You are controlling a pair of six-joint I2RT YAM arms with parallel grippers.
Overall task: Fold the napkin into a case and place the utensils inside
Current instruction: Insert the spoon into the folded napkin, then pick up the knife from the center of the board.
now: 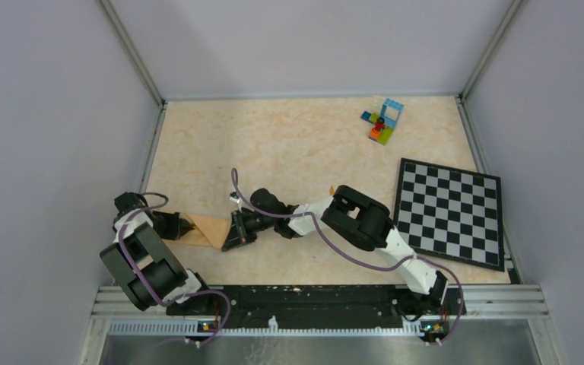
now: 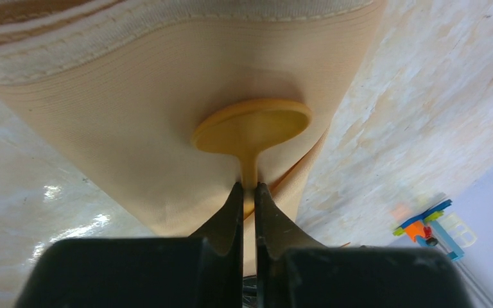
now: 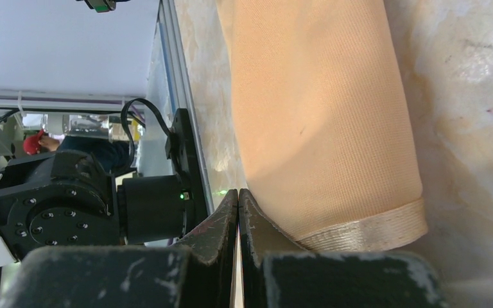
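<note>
Left wrist view, left hand (image 2: 248, 186) pinching orange plastic spoon (image 2: 253, 125) by its handle, round bowl pointing away into woven peach case (image 2: 135, 141) on marbled tabletop (image 2: 423, 96), right hand (image 3: 238, 192) clamped on its hemmed end.

Two robot arms are on one table (image 1: 289, 144): one left arm (image 1: 144, 268) and one right arm (image 1: 359, 220). Two purple cables (image 1: 334, 248) run along them, one per arm. There are two grippers, the left gripper (image 2: 248, 186) and the right gripper (image 3: 238, 192). Each has two black fingers (image 2: 226, 215), four in all.

One peach-tan cloth case (image 1: 207, 228) is in view, a single folded piece. Two utensils show, an orange spoon (image 2: 251, 125) with one round bowl and one thin handle, and the orange tip of another behind the right arm.

There is one black-and-white checkered board (image 1: 450, 211) and one small cluster of toy bricks (image 1: 382, 120). Its separate bricks are too small to count.
</note>
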